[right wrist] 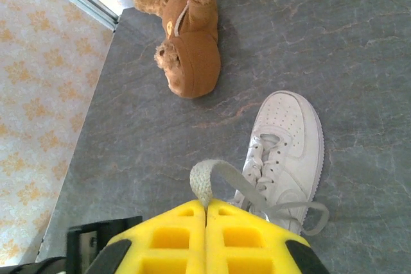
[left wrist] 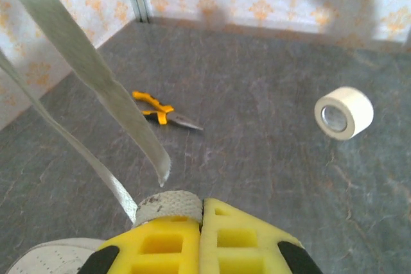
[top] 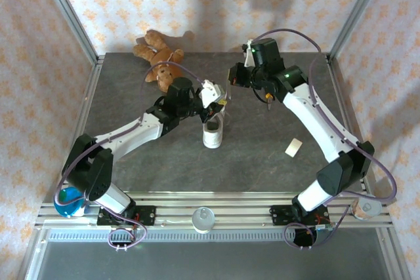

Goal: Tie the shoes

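The small white sneaker (top: pixel 213 132) stands on the dark table near the middle, its toe toward the back edge. In the right wrist view the sneaker (right wrist: pixel 289 145) lies above and right of my fingers. My right gripper (right wrist: pixel 206 205) is shut on a folded loop of white lace (right wrist: pixel 205 181) that runs down to the eyelets. My left gripper (left wrist: pixel 203 206) is shut on another fold of lace (left wrist: pixel 168 206), with two lace strands (left wrist: pixel 83 62) rising up and left. From above, the left gripper (top: pixel 220 100) hangs just over the sneaker and the right gripper (top: pixel 235 75) is a little behind it.
A brown teddy bear (top: pixel 159 57) lies at the back left of the table. Yellow-handled pliers (left wrist: pixel 157 110) and a roll of white tape (left wrist: pixel 344 112) lie beyond the left gripper. The tape (top: pixel 293 147) sits right of the sneaker. A blue ball (top: pixel 67 201) rests by the left base.
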